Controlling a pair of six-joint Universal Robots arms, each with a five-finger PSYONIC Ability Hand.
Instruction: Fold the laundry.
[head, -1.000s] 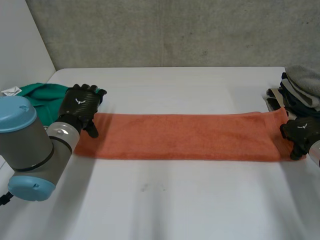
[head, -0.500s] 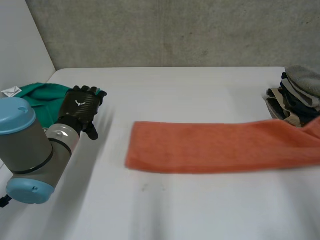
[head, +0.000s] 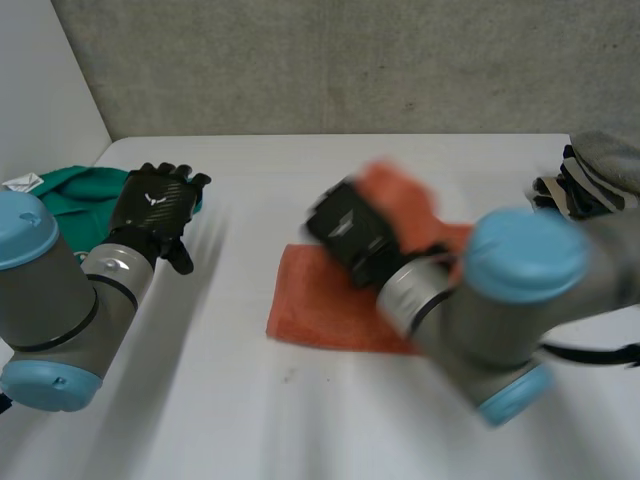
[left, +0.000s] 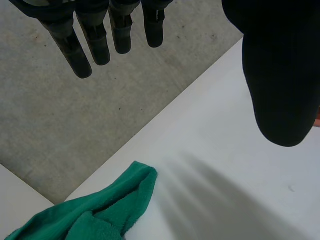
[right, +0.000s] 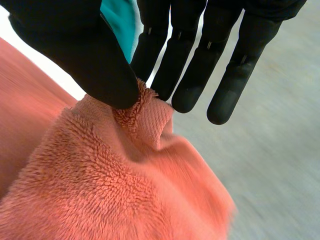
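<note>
**Right hand pinches the orange towel above the tabletop; left hand open and empty**

The right hand (head: 345, 233) is closed on an edge of the orange towel (head: 315, 300). In the right wrist view the thumb (right: 75, 47) presses a raised tuft of the pile against the nearest of the fingers (right: 187, 80), while the other fingers reach out nearly straight past the cloth. In the head view this hand is over the middle of the tabletop (head: 330, 420). The gripped part of the towel is lifted and bunched behind the hand, and the rest lies flat on the tabletop below and in front of it. The right arm (head: 510, 300) crosses in front of the towel's right part and hides it.

The left hand (head: 158, 205) is open, with fingers straight and spread and the thumb apart from them, holding nothing. It is well apart from the towel. A green cloth (left: 100, 210) lies crumpled on the tabletop just beside it, near the edge by the grey wall (head: 330, 60).

A pile of clothes (head: 595, 170) sits at the far right of the tabletop, apart from the towel.
</note>
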